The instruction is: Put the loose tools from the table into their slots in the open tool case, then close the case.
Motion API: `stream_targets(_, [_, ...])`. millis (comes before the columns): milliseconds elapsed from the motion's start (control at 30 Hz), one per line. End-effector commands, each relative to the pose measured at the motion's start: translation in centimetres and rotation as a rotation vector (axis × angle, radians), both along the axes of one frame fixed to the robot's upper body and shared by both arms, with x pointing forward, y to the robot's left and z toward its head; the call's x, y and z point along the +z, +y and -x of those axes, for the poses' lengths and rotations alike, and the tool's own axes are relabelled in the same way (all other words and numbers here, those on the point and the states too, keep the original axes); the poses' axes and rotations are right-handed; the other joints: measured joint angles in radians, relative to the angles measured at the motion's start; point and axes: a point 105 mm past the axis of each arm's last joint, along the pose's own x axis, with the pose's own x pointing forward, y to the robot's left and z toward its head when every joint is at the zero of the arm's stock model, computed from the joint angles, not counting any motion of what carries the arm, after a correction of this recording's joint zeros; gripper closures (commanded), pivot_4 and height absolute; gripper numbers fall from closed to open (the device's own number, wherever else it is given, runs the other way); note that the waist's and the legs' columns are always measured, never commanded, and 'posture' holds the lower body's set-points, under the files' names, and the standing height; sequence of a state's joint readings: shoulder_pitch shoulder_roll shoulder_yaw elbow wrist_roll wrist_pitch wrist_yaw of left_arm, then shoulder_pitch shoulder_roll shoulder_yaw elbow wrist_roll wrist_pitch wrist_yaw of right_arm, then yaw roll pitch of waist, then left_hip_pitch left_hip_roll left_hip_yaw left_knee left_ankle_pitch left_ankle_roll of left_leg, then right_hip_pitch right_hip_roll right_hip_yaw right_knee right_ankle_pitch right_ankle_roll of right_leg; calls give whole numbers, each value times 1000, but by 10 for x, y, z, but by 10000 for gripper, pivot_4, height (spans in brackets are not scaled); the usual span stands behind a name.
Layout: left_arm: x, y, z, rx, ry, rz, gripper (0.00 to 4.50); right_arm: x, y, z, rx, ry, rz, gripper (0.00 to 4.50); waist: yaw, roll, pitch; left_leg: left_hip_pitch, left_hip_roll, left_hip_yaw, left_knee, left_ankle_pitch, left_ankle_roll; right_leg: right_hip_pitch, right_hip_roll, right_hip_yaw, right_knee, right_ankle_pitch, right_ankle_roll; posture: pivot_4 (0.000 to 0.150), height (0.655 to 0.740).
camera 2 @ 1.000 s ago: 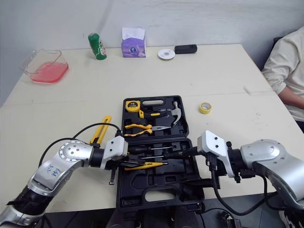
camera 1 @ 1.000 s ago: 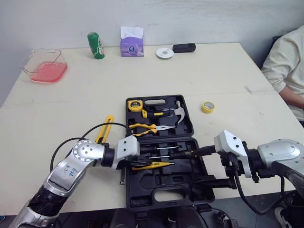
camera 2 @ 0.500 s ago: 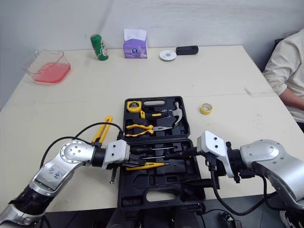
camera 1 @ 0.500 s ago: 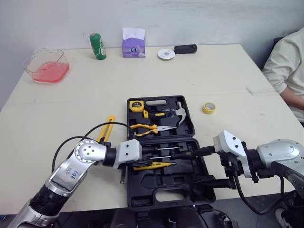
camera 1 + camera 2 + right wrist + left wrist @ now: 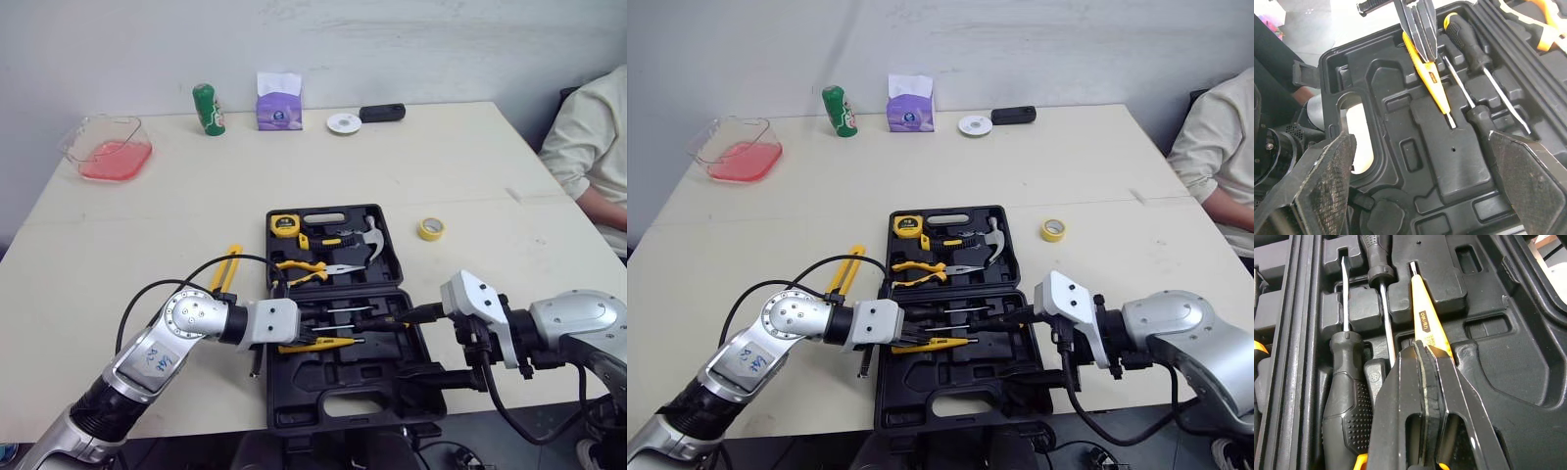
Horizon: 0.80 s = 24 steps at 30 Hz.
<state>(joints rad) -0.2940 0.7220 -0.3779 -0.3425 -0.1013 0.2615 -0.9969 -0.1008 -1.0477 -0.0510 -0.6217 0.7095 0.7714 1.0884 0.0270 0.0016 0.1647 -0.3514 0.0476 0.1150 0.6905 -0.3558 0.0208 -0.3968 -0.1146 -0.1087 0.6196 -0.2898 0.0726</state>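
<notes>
The black tool case (image 5: 387,387) lies open at the table's near edge. Its far half holds a tape measure (image 5: 282,224), a hammer (image 5: 370,238) and yellow-handled pliers (image 5: 304,267). In the near half, a yellow screwdriver (image 5: 1425,325) lies beside two black-handled screwdrivers (image 5: 1349,396). My left gripper (image 5: 306,340) is shut empty, its fingertips on top of the yellow screwdriver. At the case's right side, my right gripper (image 5: 1420,196) is open wide and holds nothing. A yellow utility knife (image 5: 227,269) lies on the table left of the case.
A yellow tape roll (image 5: 429,228) sits right of the case. Along the far edge are a pink-filled clear tub (image 5: 106,157), a green can (image 5: 206,106), a purple tissue pack (image 5: 278,103), a white disc (image 5: 344,122) and a black device (image 5: 380,113). A person's sleeve (image 5: 588,147) is at the right.
The whole picture has shifted with the camera. My left gripper has barely moved, still shut empty on top of the yellow screwdriver. The right arm has stayed put.
</notes>
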Motion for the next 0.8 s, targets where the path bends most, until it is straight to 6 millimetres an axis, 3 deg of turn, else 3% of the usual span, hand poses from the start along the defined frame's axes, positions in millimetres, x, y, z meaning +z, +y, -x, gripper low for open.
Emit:
stream_targets(33, [-54,8,16,20,183,-146,44165,9,-2,1,7,-37,4,0,0,1,-1,0,0,0,0,0,0,0,0,0,0,0,0,1500,7244])
stream_targets(233, [-31,-4,5,20,139,-56,44165,9,-1,0,7,-41,3,0,2,1,0,-1,-1,0,0,0,1,0,-1,0,-2,1,1,1500,7244])
stream_targets(433, [-27,26,14,5,172,-125,44165,9,0,-3,-2,-48,-7,0,-14,-2,2,-2,0,0,-5,1,-1,-5,0,-1,-2,-1,-1,1500,7244])
stream_targets(533, [-28,30,20,-8,181,-126,44165,8,0,-3,-4,-46,-8,0,-29,-2,2,-2,1,1,-10,4,-7,-8,1,-1,0,-3,-4,1500,7244])
stream_targets(800, [3,9,6,35,136,62,44165,8,-1,-4,-7,-49,-6,0,-25,-4,4,-5,2,1,-10,5,-8,-12,3,-1,3,-4,-5,1500,7244])
